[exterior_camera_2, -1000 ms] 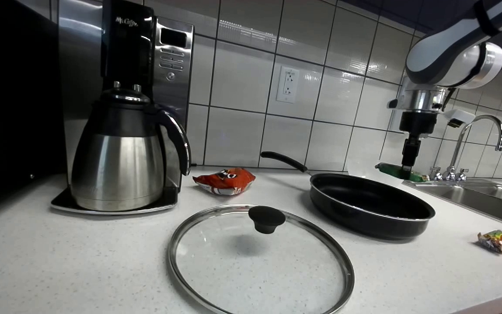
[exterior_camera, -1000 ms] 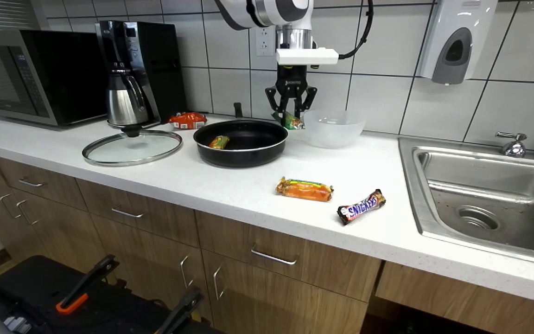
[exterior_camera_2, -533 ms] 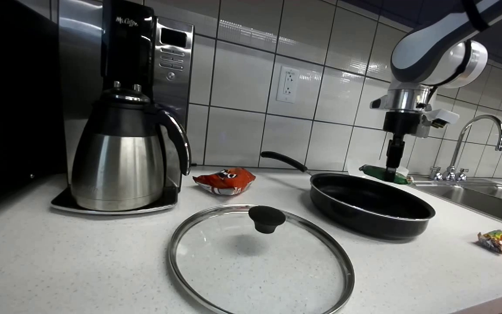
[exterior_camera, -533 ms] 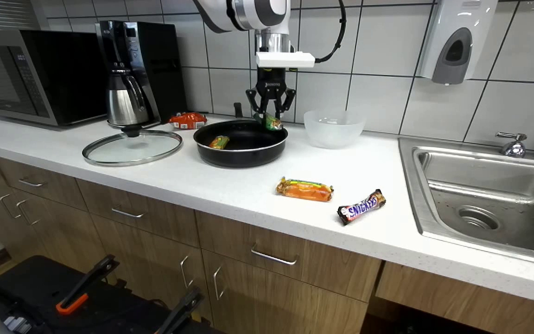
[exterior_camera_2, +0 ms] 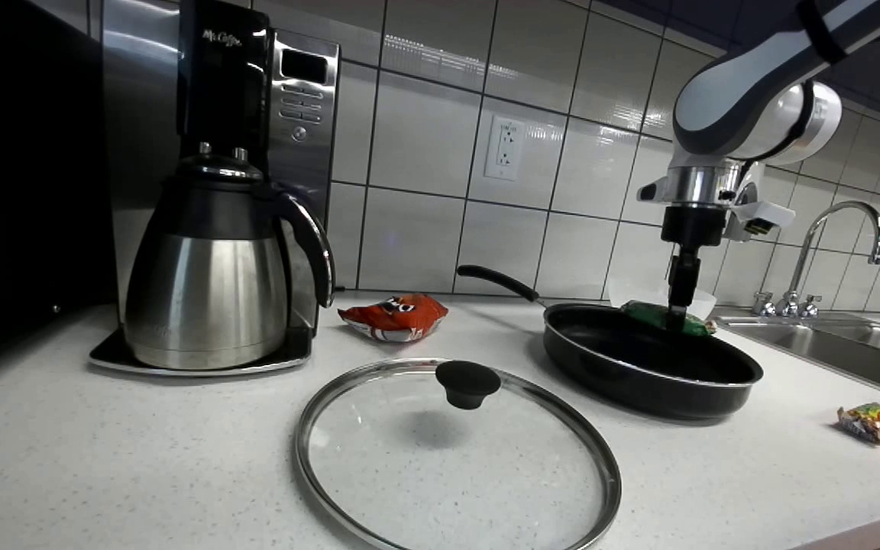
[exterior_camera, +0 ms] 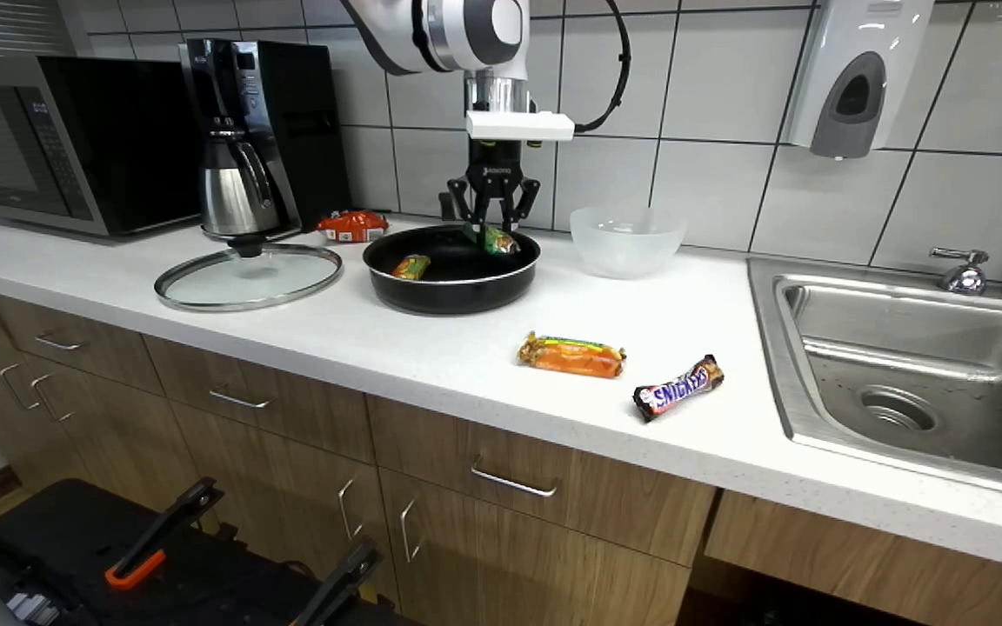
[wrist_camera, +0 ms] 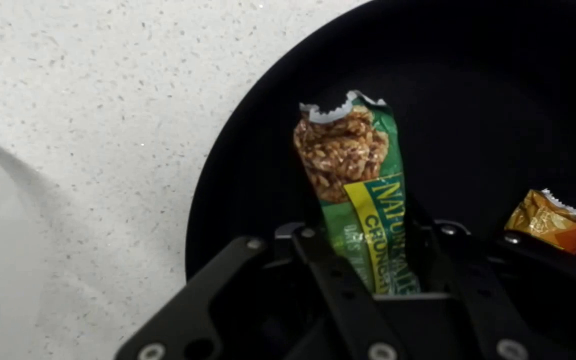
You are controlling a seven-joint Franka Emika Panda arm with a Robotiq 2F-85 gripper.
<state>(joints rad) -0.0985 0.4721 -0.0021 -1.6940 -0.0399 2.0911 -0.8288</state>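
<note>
Your gripper point(exterior_camera: 493, 229) is clamped on the green granola bar point(wrist_camera: 360, 190), jaws in on it from both sides; in the wrist view its free end points approx 12 o'clock. Just changed: a sec ago you hung betw. the black pan point(exterior_camera: 451, 297) and the frosted bowl point(exterior_camera: 627, 245); you've since come across and down, same grip. Upshot: the bar's now inside the pan's outline, approx 1–2 o'clock of its centre in an ext. view, held, not let go. Can't tell if it touches the pan floor. Also in the pan: a small gold-orange wrapper point(wrist_camera: 548, 222), approx 3 o'clock of the gripper in the wrist view, well apart from the bar. Beyond, w/ the pan as clock centre in an ext. view: bowl approx 3, red bag point(exterior_camera: 351, 227) approx 10, glass lid point(exterior_camera: 257, 278) at 9, orange packet point(exterior_camera: 572, 356) approx 4, Snickers point(exterior_camera: 679, 389) past it, same bearing.
</note>
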